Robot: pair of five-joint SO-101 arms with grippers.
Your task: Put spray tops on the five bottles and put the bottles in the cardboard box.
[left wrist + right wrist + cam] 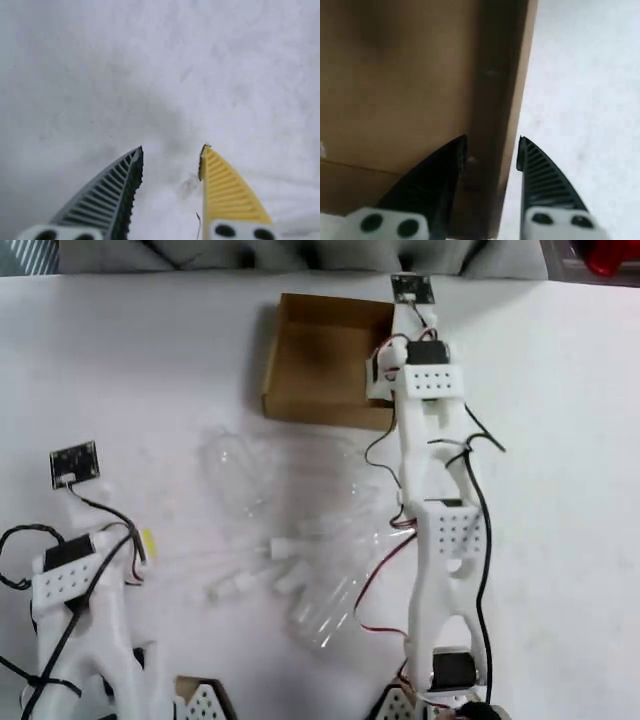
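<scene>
White table (130,370), dim grey area (250,252) beyond

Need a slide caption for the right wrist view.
Right claw, open, poised over a side wall of the brown cardboard box, white table alongside.

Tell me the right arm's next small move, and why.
Probably close the right gripper on the cardboard box wall: its open jaws straddle it, one inside, one outside. The bottles lie piled apart from the box, so gripping could drag it nearer.
</scene>
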